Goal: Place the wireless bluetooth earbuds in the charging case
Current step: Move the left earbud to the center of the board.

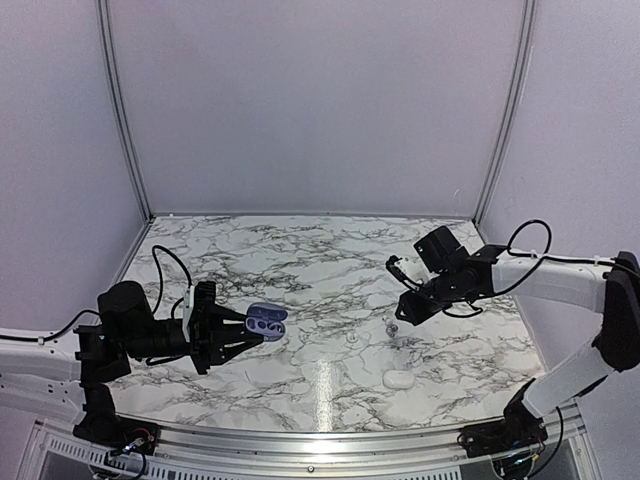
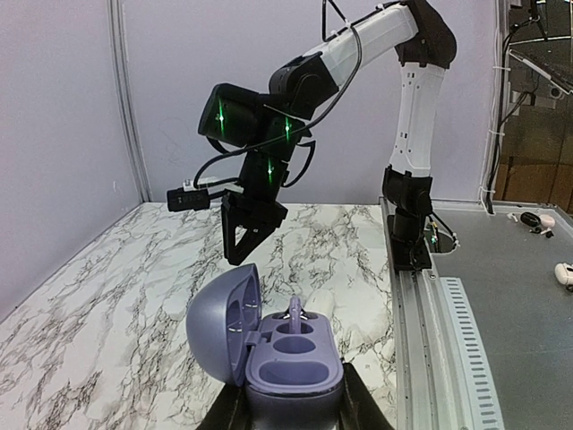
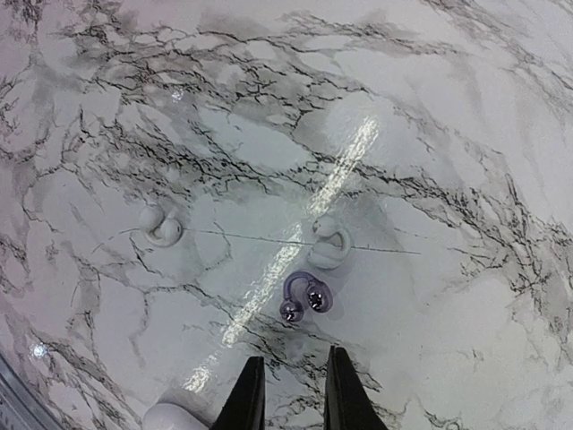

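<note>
- Top view: my left gripper pinches the open purple case, held off the table. My right gripper hangs over the right half, and a white case lies near the front edge.
- Left wrist: the case sits clamped between both fingers, lid swung open to the left — one bud stands in the rear socket.
- Right wrist: my fingers stand slightly apart with nothing between them. A purple bud lies on the marble just beyond the tips, beside a white bud — a second white bud lies further left.
</note>
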